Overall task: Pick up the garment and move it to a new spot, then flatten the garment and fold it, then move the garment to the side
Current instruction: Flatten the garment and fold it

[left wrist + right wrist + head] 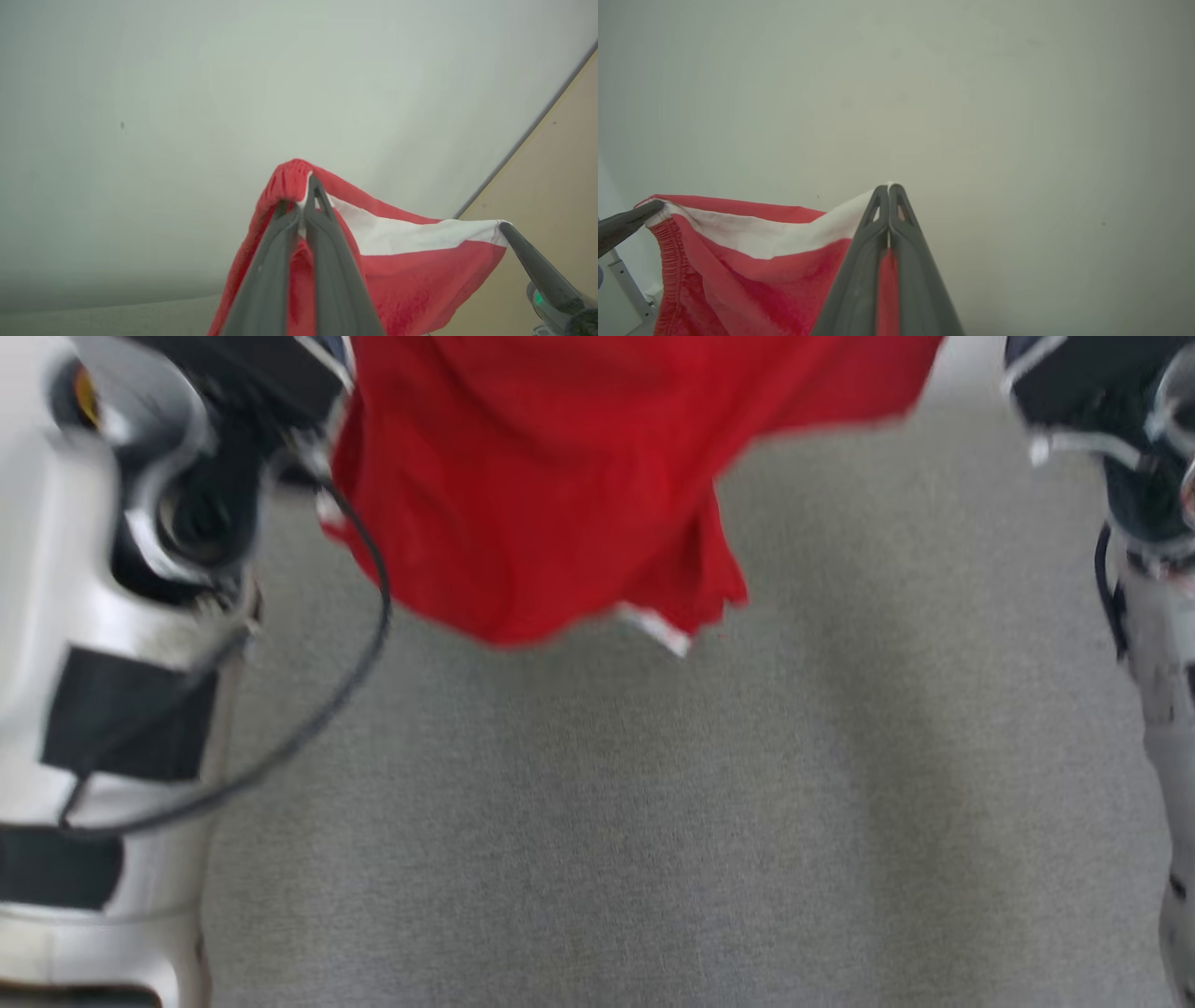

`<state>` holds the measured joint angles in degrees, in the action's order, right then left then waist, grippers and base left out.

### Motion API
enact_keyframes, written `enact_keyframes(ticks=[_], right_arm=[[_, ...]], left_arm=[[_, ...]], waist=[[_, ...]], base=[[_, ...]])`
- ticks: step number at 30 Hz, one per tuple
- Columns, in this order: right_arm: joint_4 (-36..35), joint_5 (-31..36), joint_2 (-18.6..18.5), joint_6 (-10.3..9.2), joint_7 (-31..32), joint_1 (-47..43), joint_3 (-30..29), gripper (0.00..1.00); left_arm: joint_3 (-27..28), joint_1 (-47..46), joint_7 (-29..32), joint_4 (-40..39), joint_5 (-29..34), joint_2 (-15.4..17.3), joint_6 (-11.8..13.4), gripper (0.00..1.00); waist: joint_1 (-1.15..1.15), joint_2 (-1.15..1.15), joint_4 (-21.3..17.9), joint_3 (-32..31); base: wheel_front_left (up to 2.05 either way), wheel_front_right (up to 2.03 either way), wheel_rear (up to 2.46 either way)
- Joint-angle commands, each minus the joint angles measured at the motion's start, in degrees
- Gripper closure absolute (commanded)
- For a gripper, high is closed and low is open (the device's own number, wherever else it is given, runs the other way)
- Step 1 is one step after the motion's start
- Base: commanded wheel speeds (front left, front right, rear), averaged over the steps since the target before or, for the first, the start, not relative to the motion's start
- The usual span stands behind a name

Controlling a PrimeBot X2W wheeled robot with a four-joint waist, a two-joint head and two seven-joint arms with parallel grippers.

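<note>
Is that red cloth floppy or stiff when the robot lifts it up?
Probably floppy: the red garment sags in loose folds between the left tool and the right tool. Likely light, since two thin pinches at its white band hold it up. It may not be slippery: the fabric looks fuzzy.

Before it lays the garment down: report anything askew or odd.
The red garment hangs lopsided, pinched by the left end effector and right end effector: bunched, sagging lower toward the robot's left, a white bit poking out below.
</note>
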<state>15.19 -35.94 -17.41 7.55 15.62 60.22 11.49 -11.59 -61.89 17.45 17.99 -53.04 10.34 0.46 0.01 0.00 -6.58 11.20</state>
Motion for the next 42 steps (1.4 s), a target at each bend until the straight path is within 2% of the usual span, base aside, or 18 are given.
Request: enact_keyframes(ticks=[1, 5, 11, 14, 19, 27, 37, 42], right_arm=[[1.47, -0.44, 0.87, -0.12, -2.16, 3.19, -0.67, 1.0], [5.48, 1.85, 1.77, -0.12, -10.56, 11.36, -3.1, 1.0], [9.37, 9.41, 2.74, -0.14, -27.62, 21.14, -7.73, 1.0], [8.45, 13.38, 4.02, -0.17, -30.45, 22.72, -8.52, 1.0], [3.75, 18.59, 5.7, -0.13, -30.7, 18.64, -6.18, 1.0], [4.73, 17.82, 2.33, -0.13, -30.76, 14.44, 2.98, 1.0], [6.69, 11.58, -5.28, -0.13, -29.08, 7.64, 12.78, 1.0], [8.29, 7.17, -9.44, -0.13, -17.83, -0.56, 14.36, 1.0]], left_arm=[[1.05, -2.64, -1.82, 0.73, 0.76, 0.27, 0.09, 1.0], [2.49, -8.16, -6.53, 2.67, 2.36, 0.49, -0.41, 1.0], [6.82, -15.6, -19.61, 4.33, 4.56, 0.49, -2.02, 1.0], [7.65, -17.58, -24.59, 4.78, 5.0, 0.16, -3.84, 1.0], [5.93, -14.73, -28.76, 5.83, 4.89, -1.37, -6.55, 1.0], [4.17, -7.69, -31.02, 5.38, 2.23, -1.04, -7.89, 1.0], [-2.78, 9.86, -26.98, -6.05, -4.59, 3.84, -7.93, 1.0], [-9.05, 22.13, -25.86, -7.91, -5.47, 5.26, -7.94, 1.0]], waist=[[-0.01, 0.0, -2.11, 8.11], [-0.01, 0.0, -2.51, 13.67], [-0.01, 0.0, -3.2, 20.01], [-0.01, 0.0, -3.67, 22.87], [-0.01, 0.0, -3.86, 26.96], [-0.01, 0.0, -3.91, 28.02], [-0.01, 0.0, -2.07, 20.66], [-0.01, 0.0, 0.14, 13.21]], base=[[0.0, 0.0, 0.0], [0.0, 0.0, 0.0], [0.0, 0.0, 0.0], [0.0, 0.0, 0.0], [0.0, 0.0, 0.0], [0.0, 0.0, 0.0], [0.0, 0.0, 0.0], [0.0, 0.0, 0.0]])
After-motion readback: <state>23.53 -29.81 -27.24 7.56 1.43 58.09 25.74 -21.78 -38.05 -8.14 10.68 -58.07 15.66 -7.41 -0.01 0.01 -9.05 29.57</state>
